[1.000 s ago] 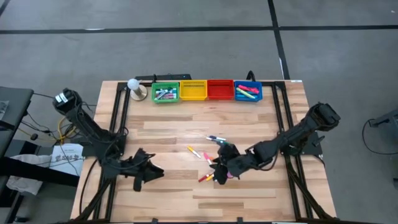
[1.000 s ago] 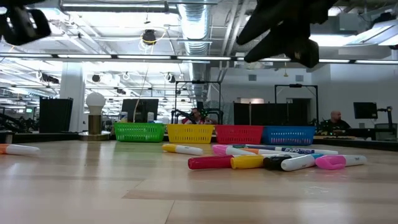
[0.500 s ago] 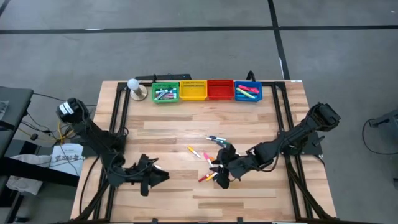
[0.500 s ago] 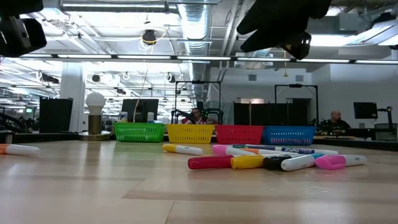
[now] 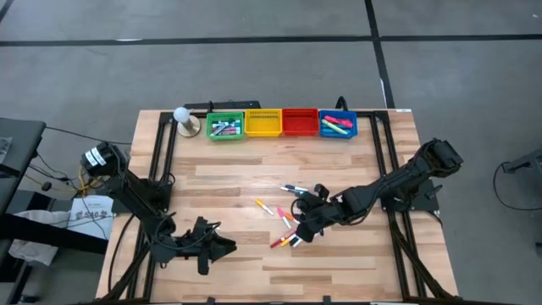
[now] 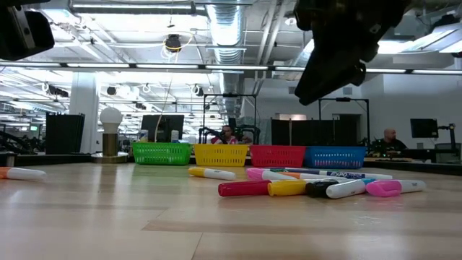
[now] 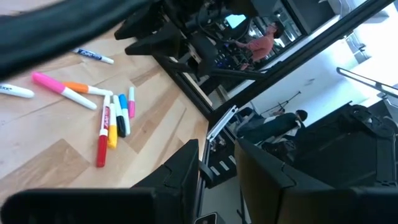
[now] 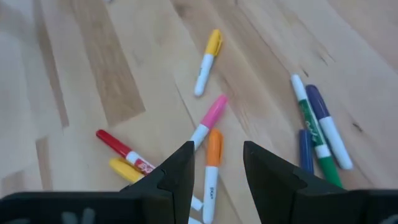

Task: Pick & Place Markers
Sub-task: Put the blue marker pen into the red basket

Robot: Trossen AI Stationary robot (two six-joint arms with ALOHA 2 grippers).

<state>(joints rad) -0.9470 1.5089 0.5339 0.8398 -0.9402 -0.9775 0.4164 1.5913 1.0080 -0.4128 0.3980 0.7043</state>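
Several markers point(image 5: 284, 222) lie flat and loose on the wooden table point(image 5: 229, 182), right of its middle. In the low view they form a row point(image 6: 317, 188). My right gripper point(image 5: 301, 229) hovers over this group, open, pointing slantwise down. In the right wrist view its fingers stand above an orange marker point(image 8: 212, 163) and a pink one point(image 8: 209, 120) without touching them. My left gripper point(image 5: 216, 247) is open and holds nothing, near the table's front left. Its wrist view shows the markers point(image 7: 112, 121) farther off.
Four small bins stand in a row at the far edge: green point(image 5: 224, 126), yellow point(image 5: 263, 124), red point(image 5: 299, 123), blue point(image 5: 338, 124); the green and blue ones hold markers. A white ball on a stand point(image 5: 185, 119) is left of them. One marker point(image 6: 22, 173) lies apart.
My left gripper has sunk and gone toward the table's near edge and a little to the right. My right gripper has sunk a little and moved a little sideways, still pointing slantwise down over the markers. The markers have not moved.
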